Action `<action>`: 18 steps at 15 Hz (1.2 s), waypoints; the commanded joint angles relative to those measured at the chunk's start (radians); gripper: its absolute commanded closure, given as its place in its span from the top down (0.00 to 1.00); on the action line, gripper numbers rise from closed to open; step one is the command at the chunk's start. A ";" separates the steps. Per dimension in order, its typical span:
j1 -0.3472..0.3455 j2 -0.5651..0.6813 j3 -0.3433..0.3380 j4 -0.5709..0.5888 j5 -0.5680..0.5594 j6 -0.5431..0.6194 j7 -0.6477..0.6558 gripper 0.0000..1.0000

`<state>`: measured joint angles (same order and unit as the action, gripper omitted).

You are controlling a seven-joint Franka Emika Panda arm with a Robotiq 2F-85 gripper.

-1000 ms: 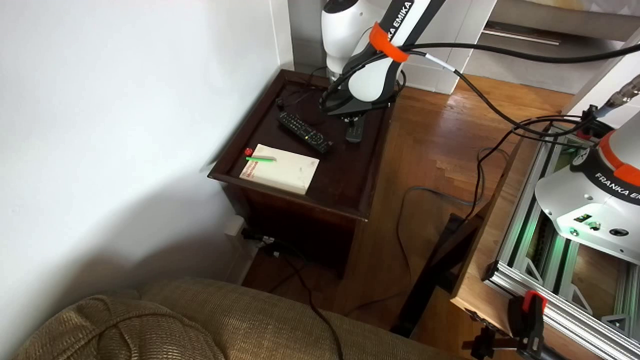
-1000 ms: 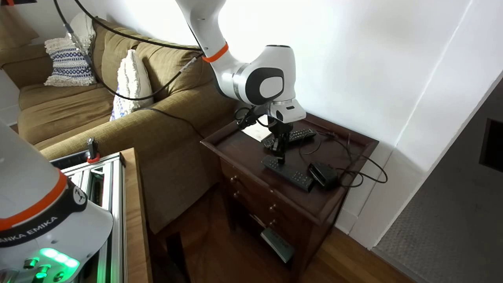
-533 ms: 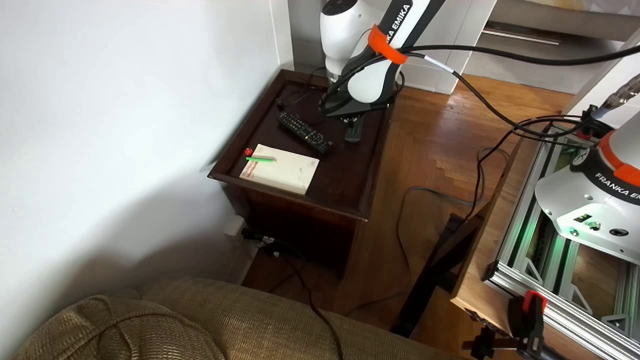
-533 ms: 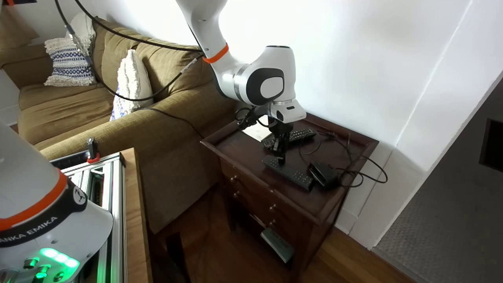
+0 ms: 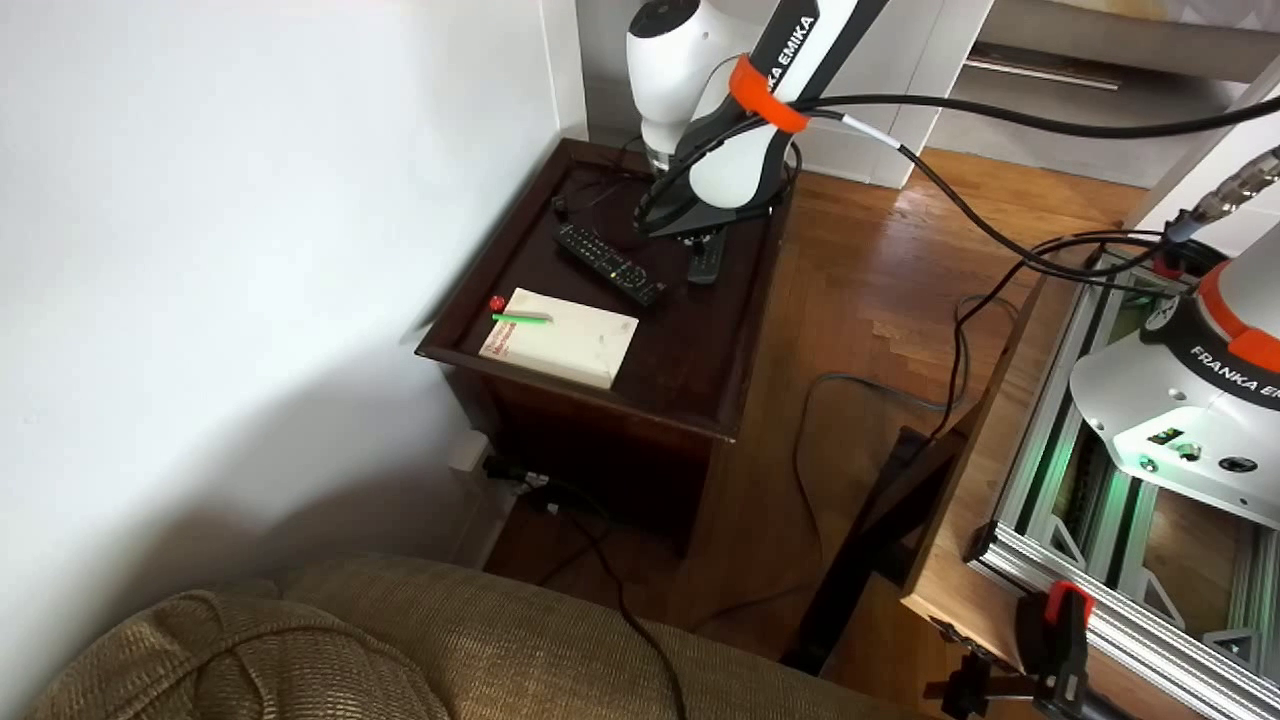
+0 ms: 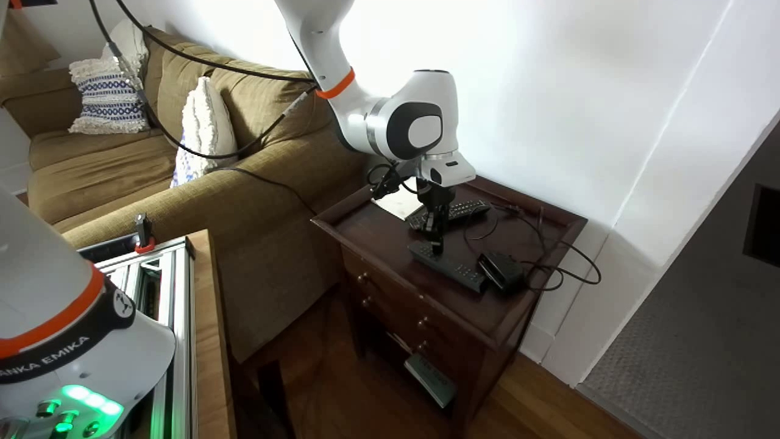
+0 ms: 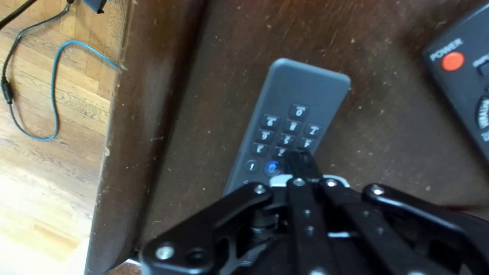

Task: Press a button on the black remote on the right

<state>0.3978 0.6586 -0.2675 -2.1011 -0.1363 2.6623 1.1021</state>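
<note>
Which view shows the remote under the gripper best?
Wrist view: the remote is close up, its number keys and blue button distinct, though the gripper hides some. In an exterior view the remote is nearly whole but small; in an exterior view the arm hides one end.

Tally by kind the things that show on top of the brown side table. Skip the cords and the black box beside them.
Remotes: 2, the black remote on the right and the black remote on the left in an exterior view
Cream booklet: 1
Green stick: 1
Small red object: 1
Total: 5
</note>
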 commanded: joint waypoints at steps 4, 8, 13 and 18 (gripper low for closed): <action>0.005 -0.025 -0.011 -0.031 -0.041 0.009 0.043 0.00; 0.002 -0.080 -0.020 -0.062 -0.043 -0.003 0.045 0.00; -0.001 -0.200 -0.027 -0.153 -0.106 -0.013 0.002 0.00; -0.035 -0.371 -0.013 -0.297 -0.296 0.019 -0.108 0.49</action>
<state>0.3964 0.4223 -0.2977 -2.2767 -0.3311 2.6624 1.0807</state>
